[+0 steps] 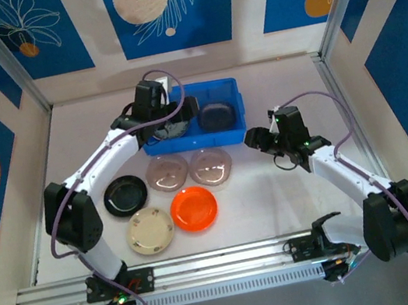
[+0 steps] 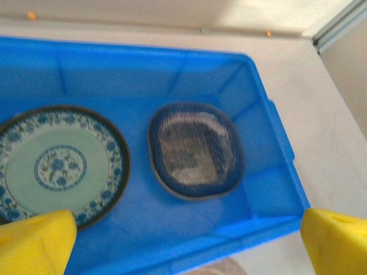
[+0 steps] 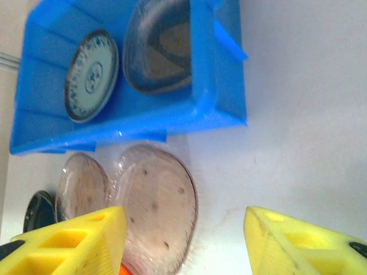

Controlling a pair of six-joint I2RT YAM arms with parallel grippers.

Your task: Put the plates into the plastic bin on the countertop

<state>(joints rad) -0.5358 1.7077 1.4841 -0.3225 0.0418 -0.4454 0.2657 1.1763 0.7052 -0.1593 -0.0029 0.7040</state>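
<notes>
The blue plastic bin [image 1: 228, 89] stands at the back of the countertop [image 1: 276, 203]. Inside it lie a teal-patterned plate [image 2: 57, 166] and a smoky-grey plate [image 2: 195, 150]. My left gripper [image 2: 186, 252] hangs open over the bin's near wall, holding nothing. In front of the bin sit two smoky-grey plates [image 1: 168, 172] [image 1: 211, 167], a black plate [image 1: 126, 194], a cream plate [image 1: 151, 230] and an orange plate [image 1: 194, 208]. My right gripper [image 3: 183, 240] is open just right of the right-hand grey plate [image 3: 155, 206], above the countertop and empty.
White walls with blue panels close in the back and both sides. An aluminium rail [image 1: 208, 266] runs along the near edge. Bare countertop lies to the right of the bin and the plates, under my right arm.
</notes>
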